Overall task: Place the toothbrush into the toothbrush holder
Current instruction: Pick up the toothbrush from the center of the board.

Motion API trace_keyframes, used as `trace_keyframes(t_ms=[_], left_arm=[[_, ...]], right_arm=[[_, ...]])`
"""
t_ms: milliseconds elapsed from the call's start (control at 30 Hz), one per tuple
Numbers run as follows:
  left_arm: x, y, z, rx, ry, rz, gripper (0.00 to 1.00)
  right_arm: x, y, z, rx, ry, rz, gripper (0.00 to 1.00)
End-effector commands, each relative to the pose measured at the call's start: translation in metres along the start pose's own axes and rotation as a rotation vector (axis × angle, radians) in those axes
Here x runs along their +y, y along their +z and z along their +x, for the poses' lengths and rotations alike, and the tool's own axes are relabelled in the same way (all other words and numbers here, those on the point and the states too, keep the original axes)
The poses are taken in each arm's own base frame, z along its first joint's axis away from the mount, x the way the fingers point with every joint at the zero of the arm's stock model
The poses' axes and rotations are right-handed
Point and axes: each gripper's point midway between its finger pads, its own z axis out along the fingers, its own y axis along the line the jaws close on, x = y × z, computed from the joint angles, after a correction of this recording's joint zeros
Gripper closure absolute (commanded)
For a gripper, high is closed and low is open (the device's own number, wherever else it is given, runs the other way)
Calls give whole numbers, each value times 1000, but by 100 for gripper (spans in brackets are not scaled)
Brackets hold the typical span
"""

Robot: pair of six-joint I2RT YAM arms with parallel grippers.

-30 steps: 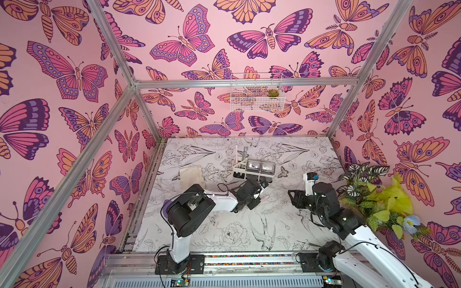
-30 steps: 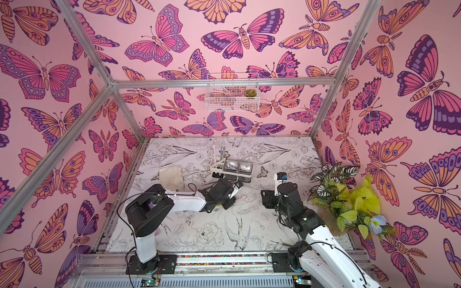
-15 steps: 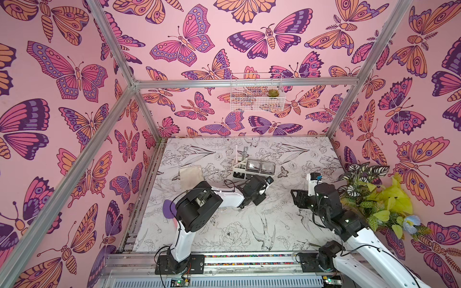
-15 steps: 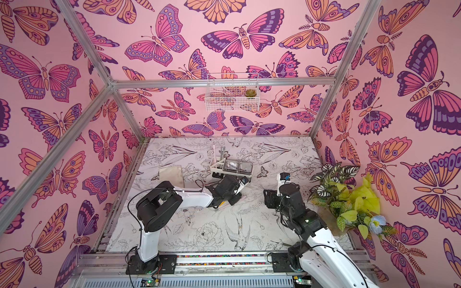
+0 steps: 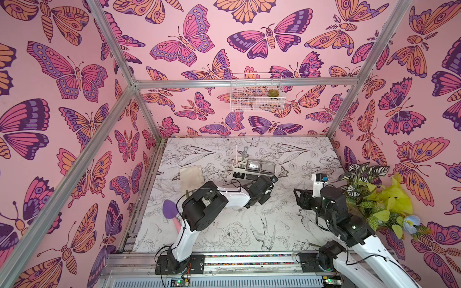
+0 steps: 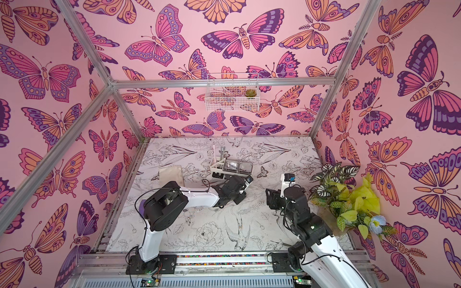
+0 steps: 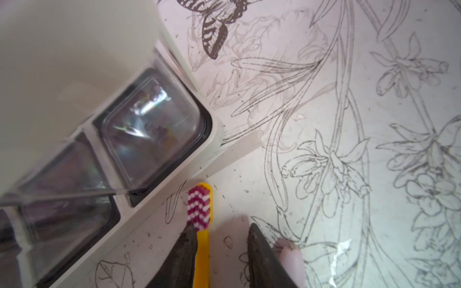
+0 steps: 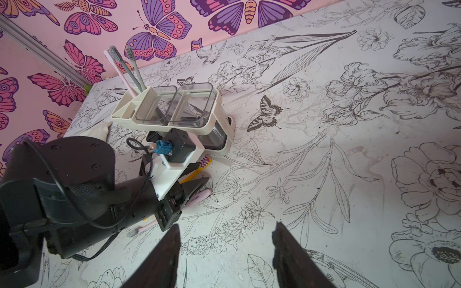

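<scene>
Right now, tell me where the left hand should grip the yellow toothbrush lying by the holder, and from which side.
Probably the handle of the yellow toothbrush, just behind the bristles, from above with the left hand straddling its width. It lies flat, narrow sides free, and the toothbrush holder crowds the head end.

Robot lab cell: aluminium frame (image 5: 199, 84), butterfly-print walls (image 5: 62, 124), arms (image 5: 234, 197) bolted to a rail (image 5: 249, 259).

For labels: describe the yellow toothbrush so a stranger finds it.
Find the white holder on the table. Beside its base, between the left fingers, is the yellow toothbrush. Unlike the pale pink brush nearby, it has magenta-and-white zigzag bristles.
</scene>
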Motion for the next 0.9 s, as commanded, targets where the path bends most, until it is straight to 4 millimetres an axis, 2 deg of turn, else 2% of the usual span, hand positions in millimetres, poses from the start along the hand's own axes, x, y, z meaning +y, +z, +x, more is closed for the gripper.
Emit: trace_keyframes(t_ms=[0,133,233,667,867], left_arm=[[-11,14,105,341,75,1,71],[-9,14,105,349,70,-10,83],[-6,12,104,351,53,-28,87],[2,0,107,351,35,-108,96],[-3,-4,99,331,58,-114,99]], right_arm=[[-4,-7,-8,-20,0,26,39],[-3,-11,-11,-36,12,16,39],[-2,-12,-11,-35,8,13,38],[-4,-20,-9,-42,20,6,37],[-1,-25,-10,-52,12,-14,34]])
